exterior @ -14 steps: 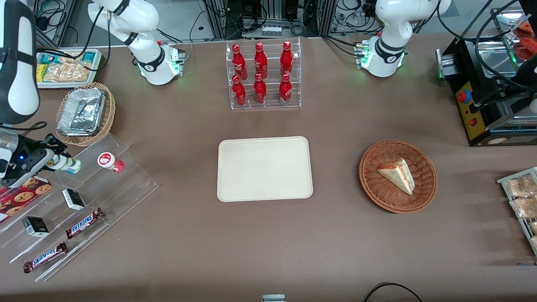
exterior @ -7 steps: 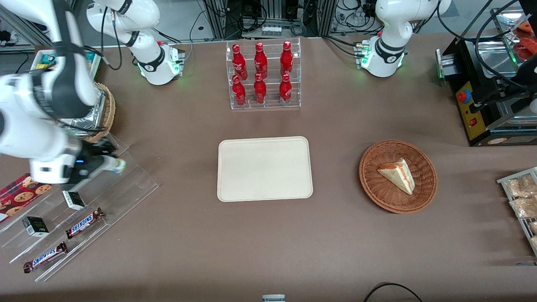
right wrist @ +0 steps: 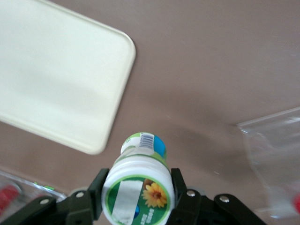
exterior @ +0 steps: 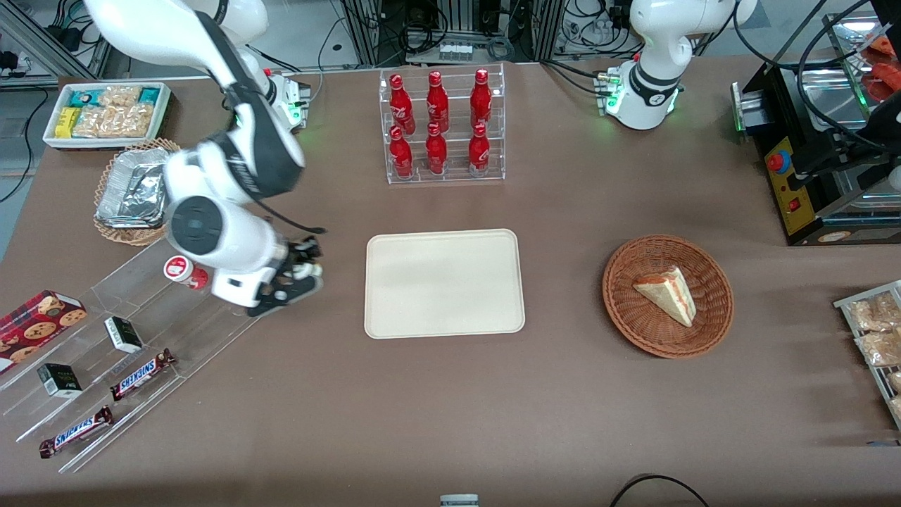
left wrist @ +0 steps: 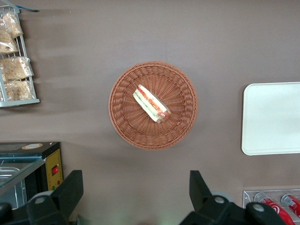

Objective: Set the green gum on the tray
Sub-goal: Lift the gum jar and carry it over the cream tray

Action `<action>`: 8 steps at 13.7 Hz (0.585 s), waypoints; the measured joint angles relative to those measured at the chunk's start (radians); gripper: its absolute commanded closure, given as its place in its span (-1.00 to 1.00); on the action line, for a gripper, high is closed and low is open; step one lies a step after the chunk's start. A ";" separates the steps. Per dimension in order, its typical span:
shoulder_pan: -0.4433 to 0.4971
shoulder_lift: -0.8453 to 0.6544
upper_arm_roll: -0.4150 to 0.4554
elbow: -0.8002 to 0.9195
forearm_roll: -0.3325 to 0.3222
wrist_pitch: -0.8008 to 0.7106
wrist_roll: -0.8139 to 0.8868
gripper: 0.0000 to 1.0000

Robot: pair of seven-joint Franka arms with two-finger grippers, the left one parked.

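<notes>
Gripper clenched on the green gum, carried in the air above bare table just beside the tray, toward the working arm's end. The bottle's long axis runs along the fingers. Tray holds nothing; wicker basket holds a sandwich wedge.

1. A clear rack of six red bottles stands on the brown table.
2. A round wicker basket holds a wedge of sandwich (layers facing up) toward the parked arm's end.
3. A stepped acrylic stand carries a red-lidded bottle, two dark small boxes and two Snickers bars.
4. A cookie box lies beside that stand.
5. A second wicker basket holds foil trays.
</notes>
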 measured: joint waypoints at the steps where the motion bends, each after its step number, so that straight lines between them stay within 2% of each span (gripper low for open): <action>1: 0.029 0.022 0.000 0.008 0.007 0.030 0.054 1.00; 8: 0.214 0.173 0.000 0.128 0.010 0.164 0.404 1.00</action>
